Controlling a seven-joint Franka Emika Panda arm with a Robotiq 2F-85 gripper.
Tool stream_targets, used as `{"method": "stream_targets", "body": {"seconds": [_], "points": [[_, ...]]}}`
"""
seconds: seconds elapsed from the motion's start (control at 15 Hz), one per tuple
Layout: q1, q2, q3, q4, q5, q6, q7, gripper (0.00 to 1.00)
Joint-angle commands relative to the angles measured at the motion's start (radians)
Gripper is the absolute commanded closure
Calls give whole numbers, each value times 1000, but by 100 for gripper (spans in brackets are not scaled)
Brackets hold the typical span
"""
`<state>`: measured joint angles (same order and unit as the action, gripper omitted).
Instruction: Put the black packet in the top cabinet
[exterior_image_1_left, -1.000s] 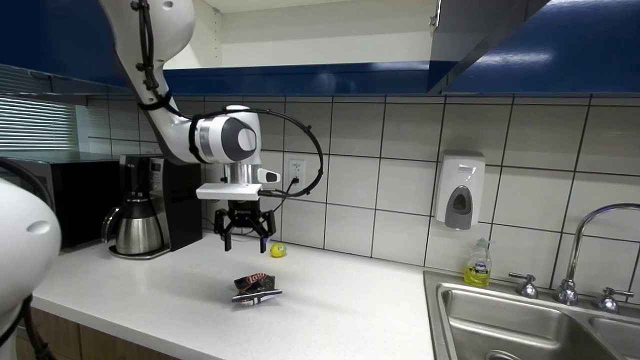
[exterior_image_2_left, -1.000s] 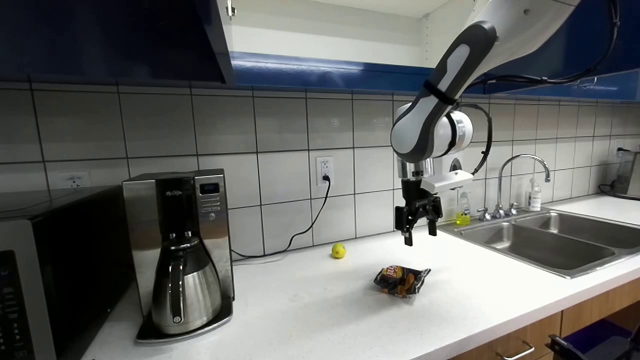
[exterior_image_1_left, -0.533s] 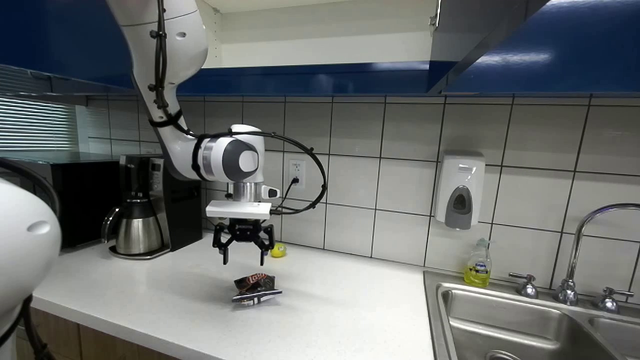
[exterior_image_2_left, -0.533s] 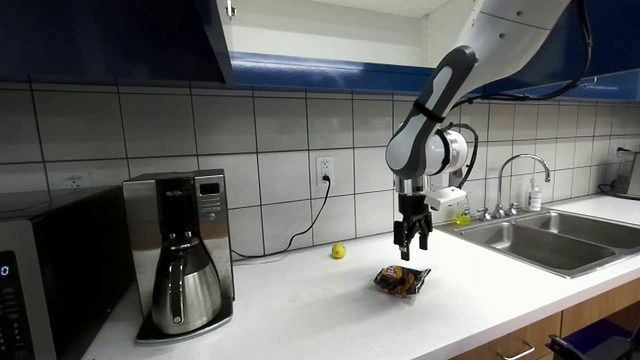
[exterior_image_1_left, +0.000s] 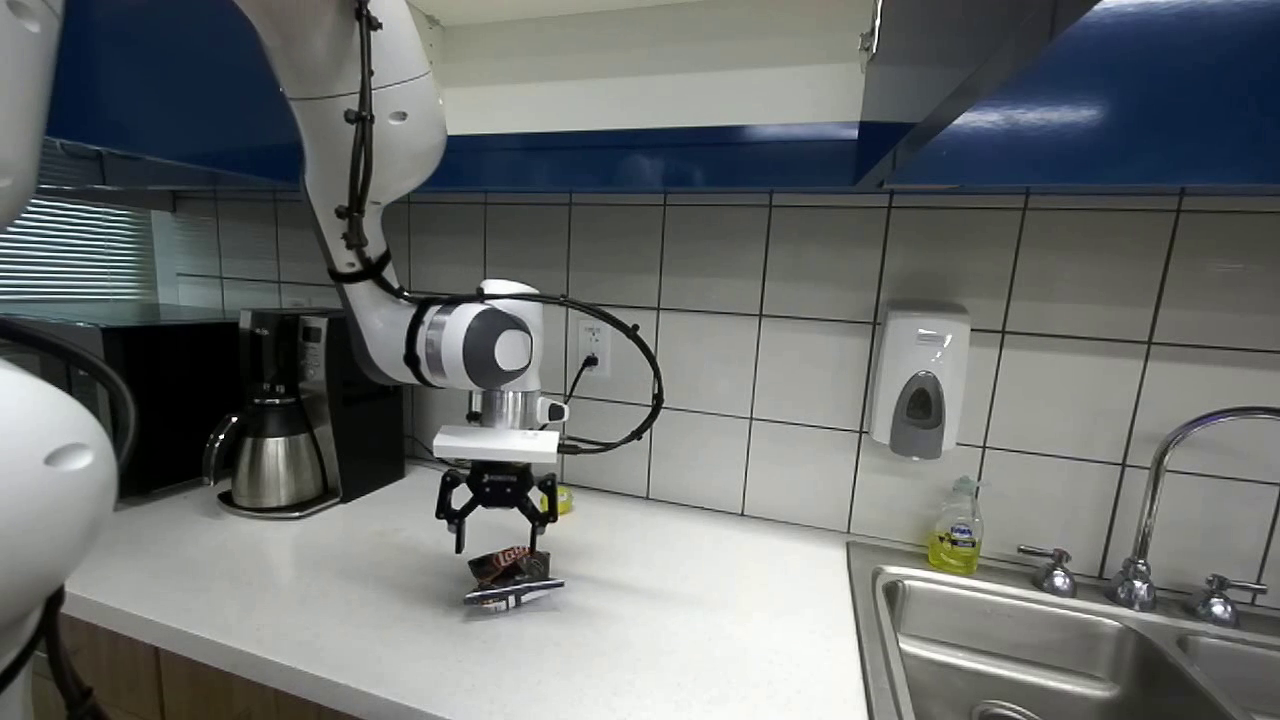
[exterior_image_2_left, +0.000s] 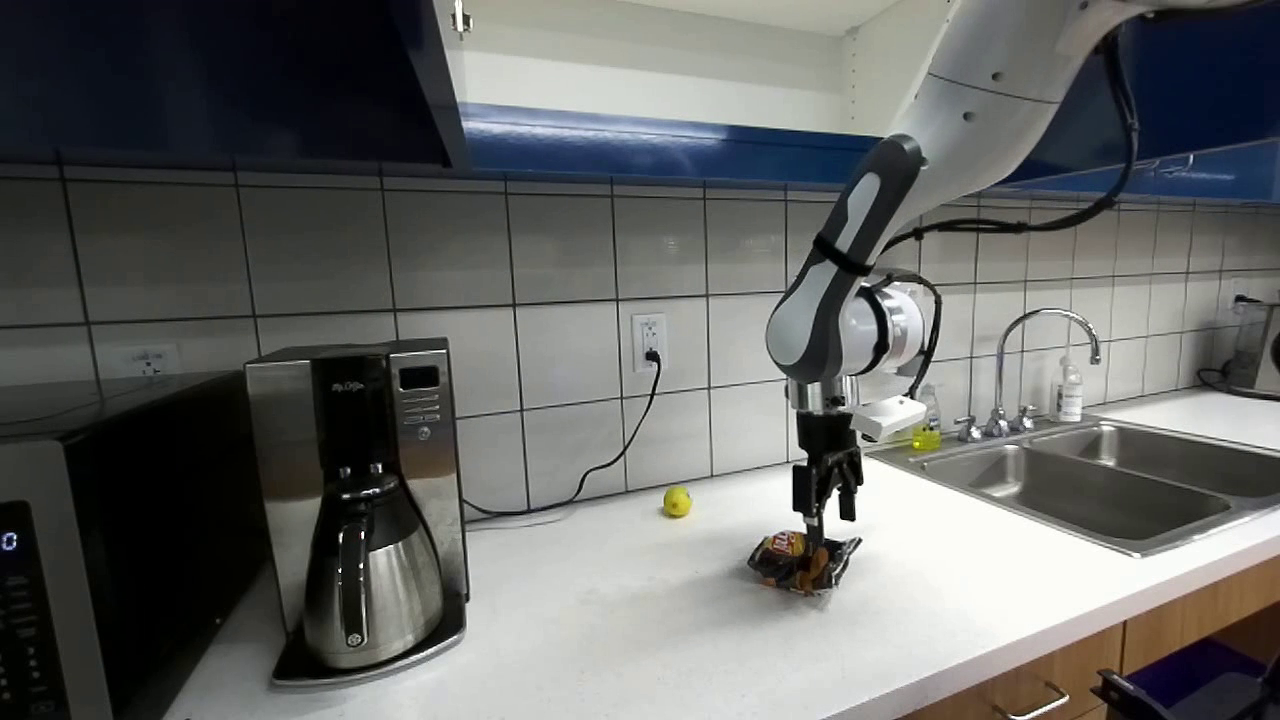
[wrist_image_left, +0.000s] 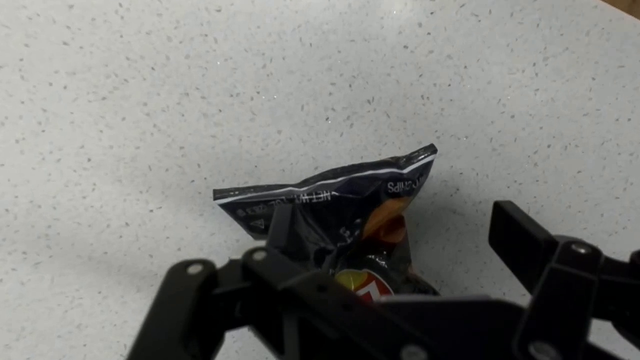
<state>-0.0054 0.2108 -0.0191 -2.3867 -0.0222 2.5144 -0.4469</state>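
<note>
The bench (exterior_image_1_left: 700, 630) is white and speckled. The top cabinet (exterior_image_1_left: 650, 158) is open, white interior exposed. The coffee maker (exterior_image_2_left: 365, 500) stands upright on the bench. The pincer (exterior_image_1_left: 496, 546) points down, fingers spread; the black packet (exterior_image_1_left: 512, 578) lies crumpled on the bench, under one finger; contact cannot be determined. The yellow ball (exterior_image_2_left: 677, 501) lies apart from the packet.

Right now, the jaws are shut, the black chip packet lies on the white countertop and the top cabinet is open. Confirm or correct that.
The jaws are not shut: the wrist view shows them open, well apart. The black chip packet does lie on the white countertop, and the top cabinet is open.
</note>
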Motion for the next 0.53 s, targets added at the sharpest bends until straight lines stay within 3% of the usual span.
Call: {"method": "stream_targets", "body": {"seconds": [0.0,0.47], "points": [[-31,54,26,58,5,-2,-21,0],[-30,123,31,134,-9,-15,12,0]]}}
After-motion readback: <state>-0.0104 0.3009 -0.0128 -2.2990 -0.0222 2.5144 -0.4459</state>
